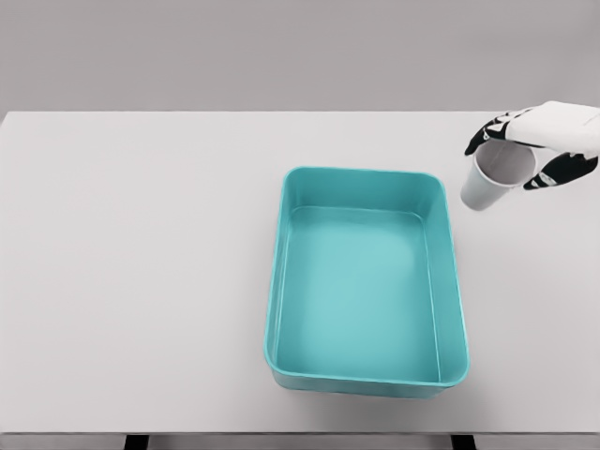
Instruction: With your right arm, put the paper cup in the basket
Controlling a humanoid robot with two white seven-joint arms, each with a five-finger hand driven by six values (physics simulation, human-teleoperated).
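A white paper cup point(494, 178) hangs tilted just right of the basket's far right corner, its open mouth facing me. My right hand point(530, 150) comes in from the right edge and is shut on the cup, fingers wrapped round its rim from above. The teal rectangular basket point(281, 281) sits on the table at centre, with nothing inside it. The cup is outside the basket, a short way right of its rim. My left arm does not show.
The white table point(131, 262) spreads wide to the left of the basket. Its front edge runs along the bottom of the picture, its far edge against a grey wall.
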